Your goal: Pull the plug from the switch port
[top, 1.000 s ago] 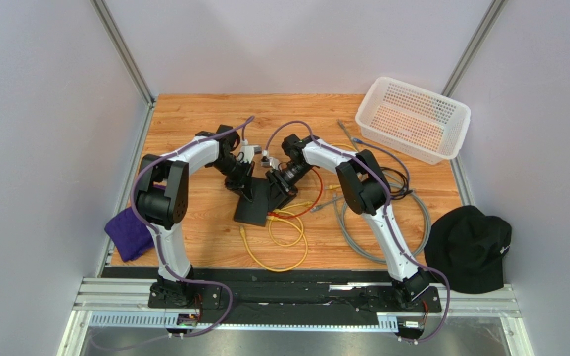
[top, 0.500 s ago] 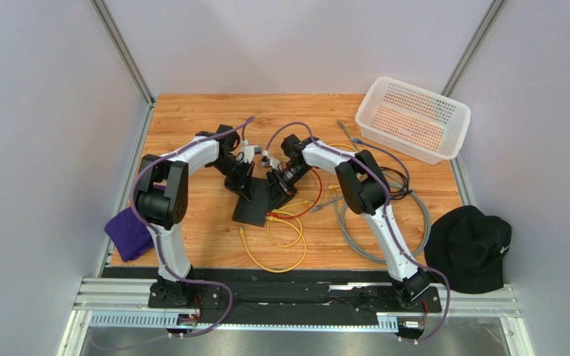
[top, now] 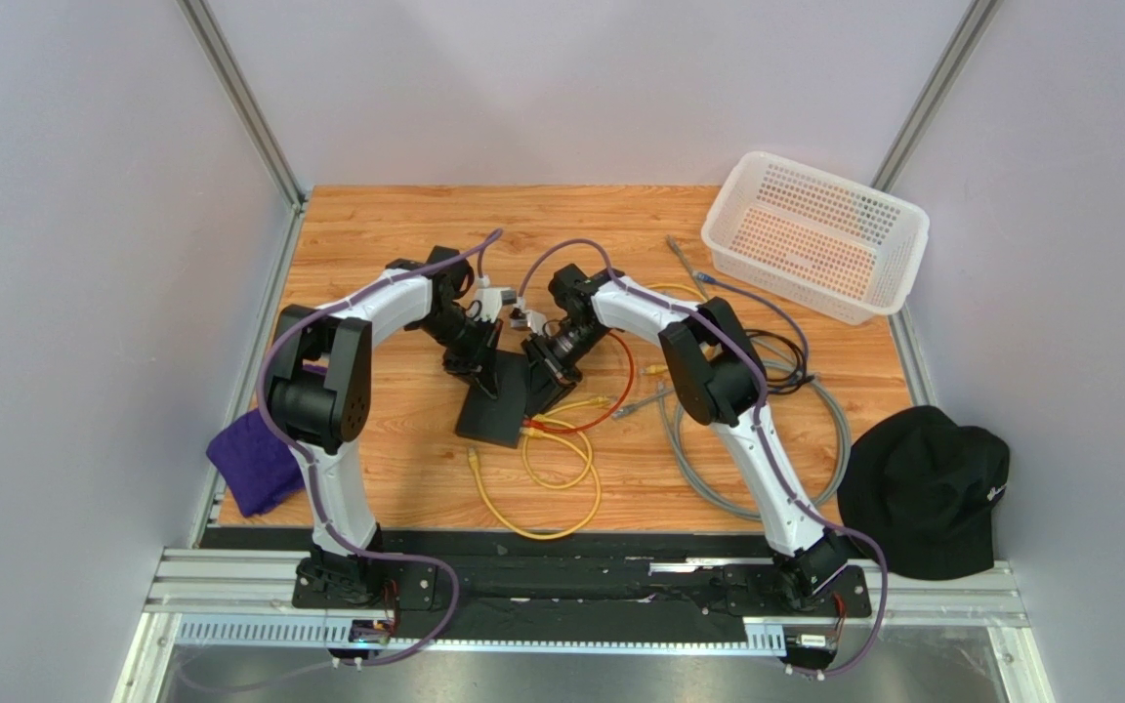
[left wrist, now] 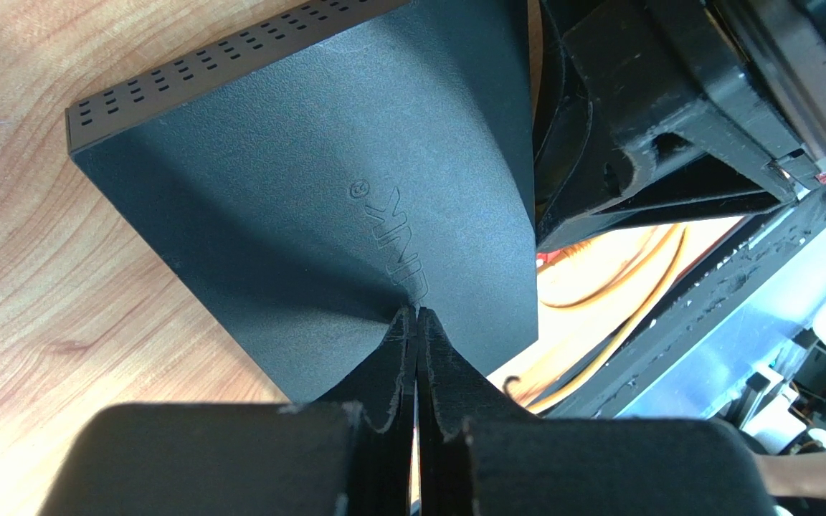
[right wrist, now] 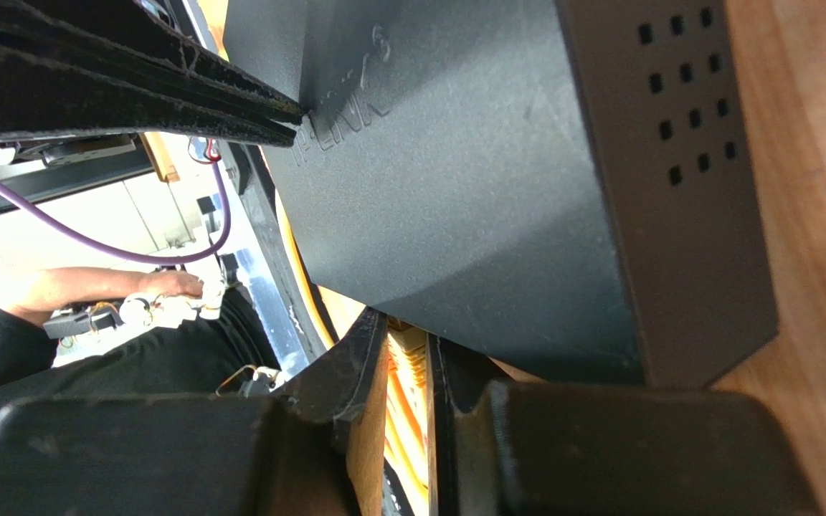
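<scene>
**A:** Why is the left end effector [left wrist: 417,323] clenched with nothing in it?
**B:** Its closed tips bear down on the top of the switch [left wrist: 310,215], probably to pin it to the worktop [top: 378,235] so the box can't slide during the pull
**A:** And the right end effector [right wrist: 404,331]?
**B:** It's closed narrowly on the yellow plug [right wrist: 408,371] at the switch's socket edge, mid-worktop between both arms. Whether the plug has left its port, I cannot tell
</scene>
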